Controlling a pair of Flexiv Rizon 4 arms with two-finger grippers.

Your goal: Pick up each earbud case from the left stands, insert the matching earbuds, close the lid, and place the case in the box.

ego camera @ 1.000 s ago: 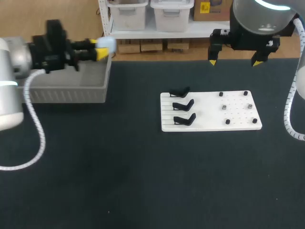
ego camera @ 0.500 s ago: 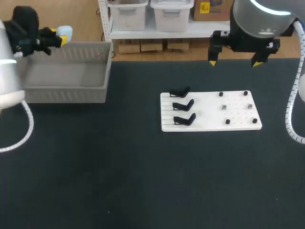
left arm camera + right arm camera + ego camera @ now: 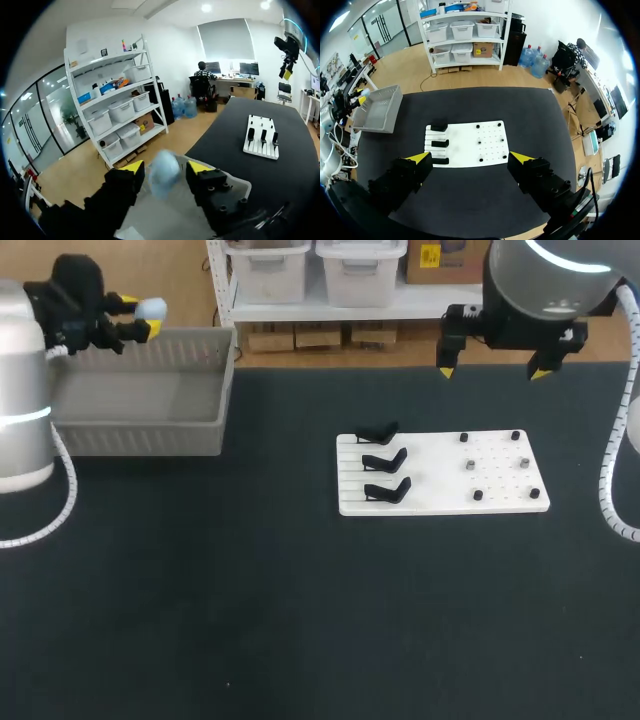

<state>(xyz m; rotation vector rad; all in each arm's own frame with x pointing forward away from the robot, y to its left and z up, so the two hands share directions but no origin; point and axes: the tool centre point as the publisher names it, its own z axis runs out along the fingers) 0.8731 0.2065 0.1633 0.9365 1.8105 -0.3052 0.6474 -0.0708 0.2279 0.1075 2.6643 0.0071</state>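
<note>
A pale blue earbud case [image 3: 152,308] hangs between the yellow tips of my left gripper [image 3: 140,316], above the far rim of the grey box [image 3: 150,430]. In the left wrist view the case [image 3: 164,173] is blurred, with a gap to each fingertip [image 3: 131,167], and the box floor [image 3: 170,220] lies under it. The gripper is open. My right gripper [image 3: 490,365] hangs open and empty high over the table's far side, behind the white board [image 3: 500,502]. Three black stands [image 3: 385,462] on the board's left part are bare.
Small pegs [image 3: 494,464] dot the right half of the white board [image 3: 485,142]. The dark table top [image 3: 300,620] stretches in front of box and board. The box stands at the far left corner of the table.
My left arm swung the case from the box's right corner out to the left, then a little back right. Its fingers have spread off the case. The right arm has kept still.
</note>
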